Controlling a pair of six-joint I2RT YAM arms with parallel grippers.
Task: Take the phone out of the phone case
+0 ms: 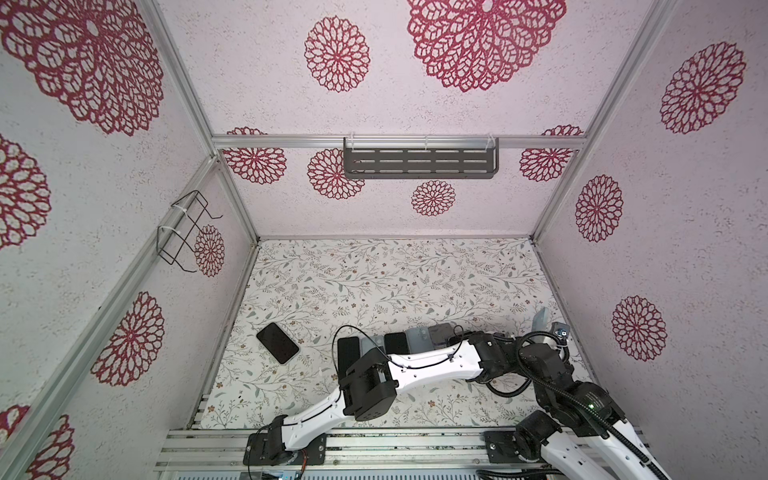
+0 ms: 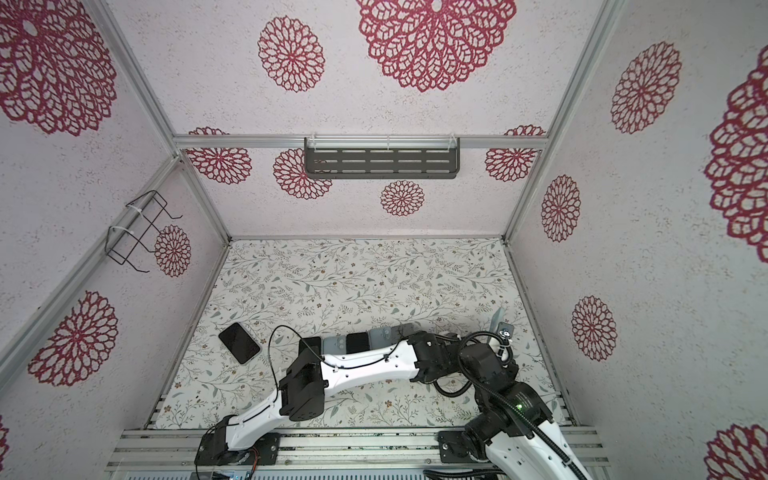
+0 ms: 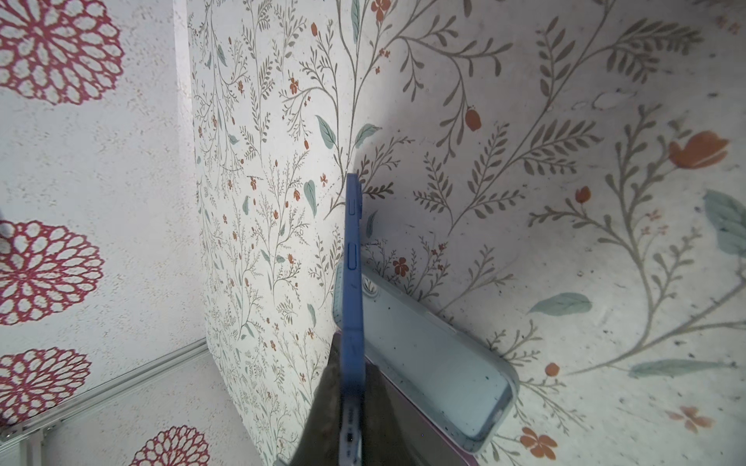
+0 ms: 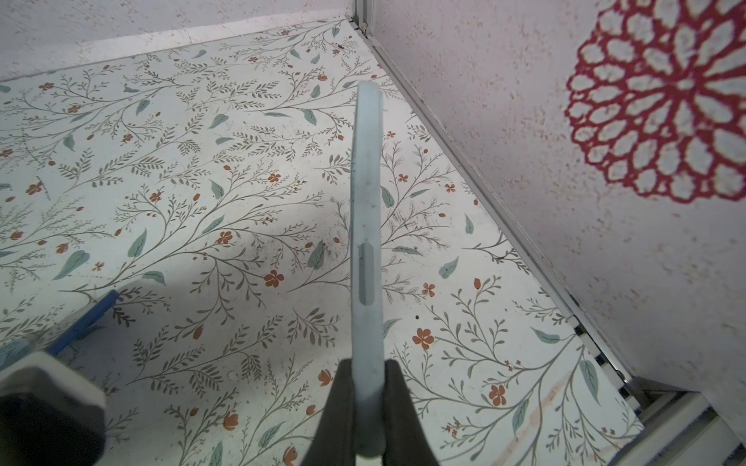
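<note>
Pale matte case [image 4: 366,242]; blue slab [image 3: 353,282], perhaps phone

Phone [image 3: 352,250] left of phone case [image 4: 367,201], above table [image 4: 181,169]

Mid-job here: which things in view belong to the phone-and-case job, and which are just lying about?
On the job:
blue phone in the left gripper
pale case in the right gripper

Lying about:
black phone
row of phones
wall shelf
wire rack
</note>
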